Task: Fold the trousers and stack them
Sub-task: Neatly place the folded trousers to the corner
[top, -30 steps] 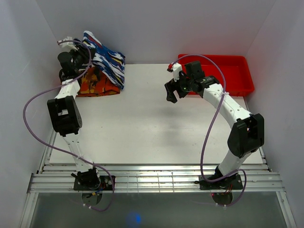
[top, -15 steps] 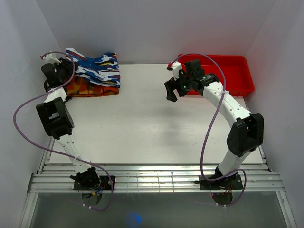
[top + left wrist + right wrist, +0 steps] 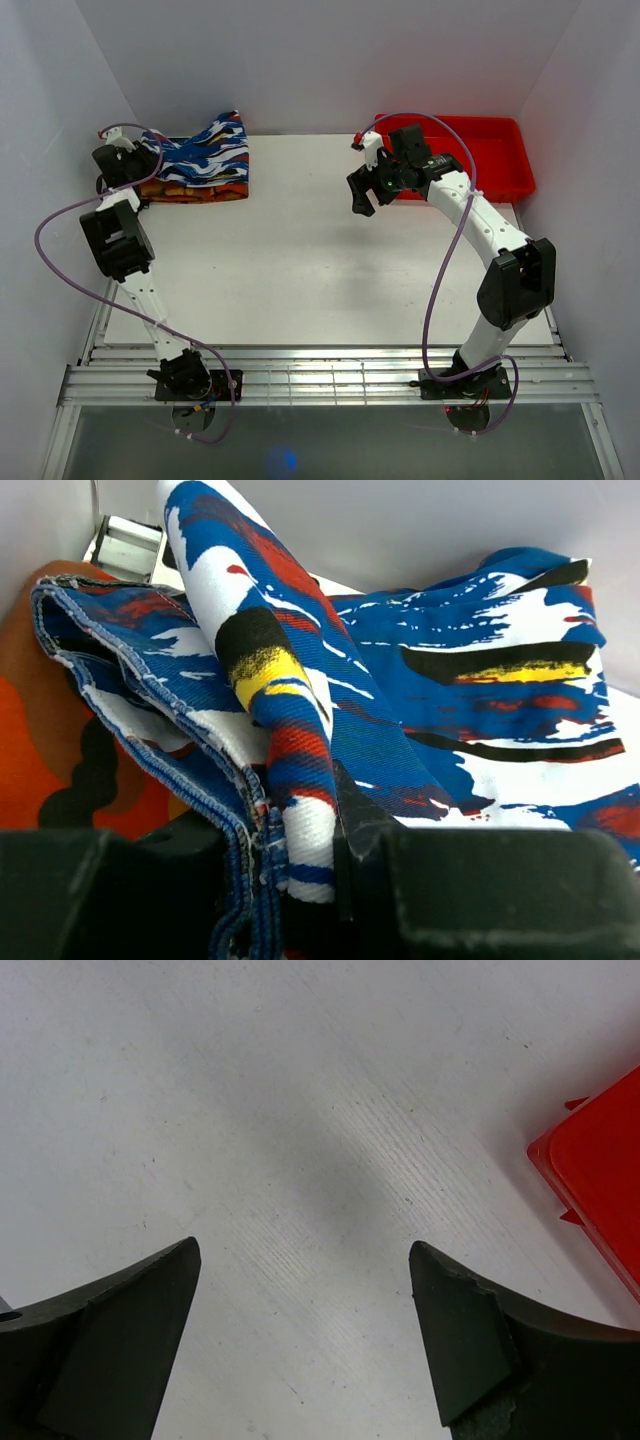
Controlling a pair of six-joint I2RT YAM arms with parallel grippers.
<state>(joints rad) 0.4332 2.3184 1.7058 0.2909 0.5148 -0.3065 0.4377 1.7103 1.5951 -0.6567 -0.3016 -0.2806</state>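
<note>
Trousers [image 3: 205,152] folded, upper left of the top view, lying on an orange-and-black garment [image 3: 195,190] at the table's [image 3: 300,260] corner. Left gripper [image 3: 122,165] clamped on a bunched fold at their left edge. Right gripper [image 3: 362,193] spread wide, holding nothing, above bare table beside red tray [image 3: 500,150], upper right

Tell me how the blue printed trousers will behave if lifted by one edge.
Probably floppy: the trousers drape in soft folds, so layers would likely unfold and hang from the left pincer. Likely light: the cloth looks thin. Pushed, they may bunch or slide over the orange garment.
</note>
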